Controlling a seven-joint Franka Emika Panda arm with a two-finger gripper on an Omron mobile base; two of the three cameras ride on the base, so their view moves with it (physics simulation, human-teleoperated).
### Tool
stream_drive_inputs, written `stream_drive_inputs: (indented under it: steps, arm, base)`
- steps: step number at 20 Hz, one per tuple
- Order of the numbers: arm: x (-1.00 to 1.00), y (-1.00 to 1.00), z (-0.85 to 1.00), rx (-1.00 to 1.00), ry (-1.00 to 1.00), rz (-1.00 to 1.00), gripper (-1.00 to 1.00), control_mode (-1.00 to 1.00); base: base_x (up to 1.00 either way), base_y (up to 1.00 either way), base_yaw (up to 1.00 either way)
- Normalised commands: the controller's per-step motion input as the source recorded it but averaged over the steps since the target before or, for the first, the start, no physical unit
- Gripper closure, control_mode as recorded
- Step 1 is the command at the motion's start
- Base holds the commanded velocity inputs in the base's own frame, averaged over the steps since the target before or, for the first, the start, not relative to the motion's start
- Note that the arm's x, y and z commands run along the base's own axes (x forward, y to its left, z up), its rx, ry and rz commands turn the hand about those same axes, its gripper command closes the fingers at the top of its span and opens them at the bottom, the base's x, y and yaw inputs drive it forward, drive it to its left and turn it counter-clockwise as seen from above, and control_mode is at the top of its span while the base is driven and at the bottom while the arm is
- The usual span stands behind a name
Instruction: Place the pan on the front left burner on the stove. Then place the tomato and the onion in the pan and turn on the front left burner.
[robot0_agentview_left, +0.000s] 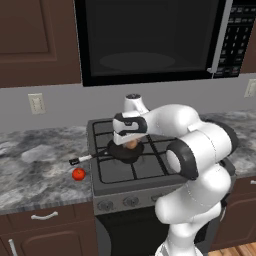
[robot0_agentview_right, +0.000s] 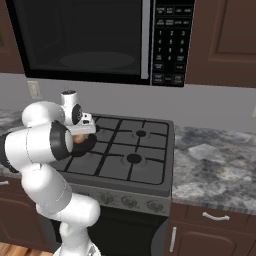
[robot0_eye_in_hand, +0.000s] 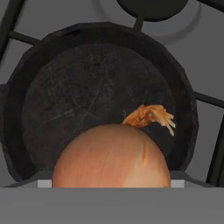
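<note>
One stove (robot0_agentview_left: 150, 167) carries the pan (robot0_eye_in_hand: 105, 100) on its front left burner; the gripper (robot0_agentview_left: 131, 142) hangs just above it, jaws spread wide around the onion (robot0_eye_in_hand: 111, 155). Next: release it, then fetch the tomato (robot0_agentview_left: 78, 174) from the counter (robot0_agentview_left: 35, 170).

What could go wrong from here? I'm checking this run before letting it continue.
1. The onion hangs roughly over the pan's middle; dropped here, it should land inside.
2. The pan's handle juts off the stove toward the tomato on the counter; reaching for the tomato might knock it.
</note>
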Motion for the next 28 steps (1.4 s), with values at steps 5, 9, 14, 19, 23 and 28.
stream_drive_inputs:
  steps: [5, 9, 14, 19, 23, 28]
  arm:
    - [0.20, -0.04, -0.15, 0.00, 0.00, 0.00, 1.00, -1.00]
    - [0.14, -0.05, -0.12, 0.00, 0.00, 0.00, 1.00, -1.00]
    - [0.14, -0.05, -0.11, 0.00, 0.00, 0.00, 1.00, -1.00]
    - [0.06, 0.00, -0.08, 0.00, 0.00, 0.00, -1.00, -1.00]
    - [0.00, 0.00, -0.02, 0.00, 0.00, 0.00, -1.00, -1.00]
    - [0.00, 0.00, 0.00, 0.00, 0.00, 0.00, -1.00, -1.00]
  base:
    - [0.00, 0.00, 0.00]
    - [0.00, 0.00, 0.00]
    - [0.00, 0.00, 0.00]
    - [0.00, 0.00, 0.00]
    - [0.00, 0.00, 0.00]
    - [0.00, 0.00, 0.00]
